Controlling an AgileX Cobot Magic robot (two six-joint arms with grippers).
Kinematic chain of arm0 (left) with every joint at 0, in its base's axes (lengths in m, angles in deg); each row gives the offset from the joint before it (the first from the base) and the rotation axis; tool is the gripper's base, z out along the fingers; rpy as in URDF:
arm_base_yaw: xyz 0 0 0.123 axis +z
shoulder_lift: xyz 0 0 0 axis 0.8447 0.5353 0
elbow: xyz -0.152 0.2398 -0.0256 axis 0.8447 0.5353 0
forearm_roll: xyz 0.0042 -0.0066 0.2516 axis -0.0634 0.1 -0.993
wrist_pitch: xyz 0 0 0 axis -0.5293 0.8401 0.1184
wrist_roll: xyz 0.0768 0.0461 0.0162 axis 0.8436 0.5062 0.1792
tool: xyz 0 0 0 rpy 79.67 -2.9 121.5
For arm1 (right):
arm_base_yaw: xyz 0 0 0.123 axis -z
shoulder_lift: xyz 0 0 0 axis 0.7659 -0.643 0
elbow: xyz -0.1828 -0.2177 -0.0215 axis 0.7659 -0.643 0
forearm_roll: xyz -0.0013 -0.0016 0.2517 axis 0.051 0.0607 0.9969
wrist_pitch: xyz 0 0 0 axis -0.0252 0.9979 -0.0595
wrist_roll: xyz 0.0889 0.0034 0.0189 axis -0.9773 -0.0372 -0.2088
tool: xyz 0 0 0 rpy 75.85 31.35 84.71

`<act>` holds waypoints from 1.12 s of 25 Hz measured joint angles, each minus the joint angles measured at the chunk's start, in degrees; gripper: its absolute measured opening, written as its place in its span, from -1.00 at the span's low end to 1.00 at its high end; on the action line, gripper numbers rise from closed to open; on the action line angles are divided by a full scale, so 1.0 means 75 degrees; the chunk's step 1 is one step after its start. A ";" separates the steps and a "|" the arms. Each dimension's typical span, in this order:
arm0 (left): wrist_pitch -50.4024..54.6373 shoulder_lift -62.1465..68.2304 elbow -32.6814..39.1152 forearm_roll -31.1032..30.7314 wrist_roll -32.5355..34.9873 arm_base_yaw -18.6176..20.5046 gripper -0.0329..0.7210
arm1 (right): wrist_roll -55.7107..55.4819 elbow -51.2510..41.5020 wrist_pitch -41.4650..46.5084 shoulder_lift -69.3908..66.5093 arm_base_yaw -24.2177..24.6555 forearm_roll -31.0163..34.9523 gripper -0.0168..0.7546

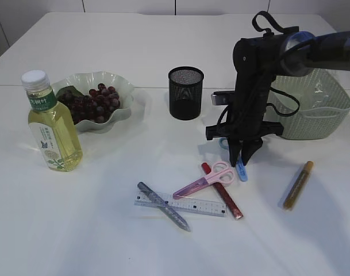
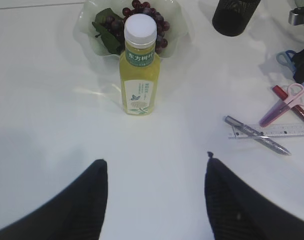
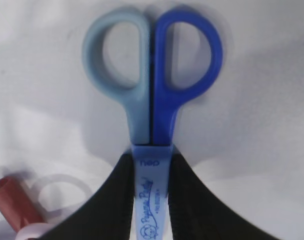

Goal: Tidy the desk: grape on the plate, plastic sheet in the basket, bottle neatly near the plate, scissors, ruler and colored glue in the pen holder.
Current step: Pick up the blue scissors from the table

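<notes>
A: Two scissors are lying out; what is sitting toward the table's (image 1: 60, 230) left edge?

B: The bottle (image 1: 50, 122) is standing upright there, just in front of the plate (image 1: 124, 91) holding the grapes (image 1: 96, 102). The left gripper (image 2: 154, 192) is hovering over bare tabletop, jaws standing wide, gripping nothing.

A: And in the middle?

B: The pen holder (image 1: 185, 92) is standing behind a silver glue pen (image 1: 163, 206) lying across the ruler (image 1: 204, 206), with pink scissors (image 1: 206, 180) crossing a red glue pen (image 1: 222, 190).

A: Further right?

B: The right gripper (image 1: 243, 159) is pinching the blue scissors (image 3: 151, 116) by the blade cover, jaws narrow. A gold glue pen (image 1: 298, 184) is lying near the right edge, in front of the basket (image 1: 324, 109).
</notes>
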 joint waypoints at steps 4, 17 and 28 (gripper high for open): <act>0.0000 0.0000 0.0000 0.0000 0.0000 0.0000 0.26 | 0.0000 0.0014 0.0000 0.0000 0.0000 0.0129 -0.56; 0.0000 0.0000 0.0000 0.0000 0.0000 0.0000 0.26 | 0.0114 0.0014 0.0000 0.0042 0.0000 0.0130 -0.56; 0.0181 0.0000 0.0000 0.0005 0.0000 0.0000 0.26 | 0.0323 0.0014 0.0000 0.0195 0.0000 0.0094 -0.56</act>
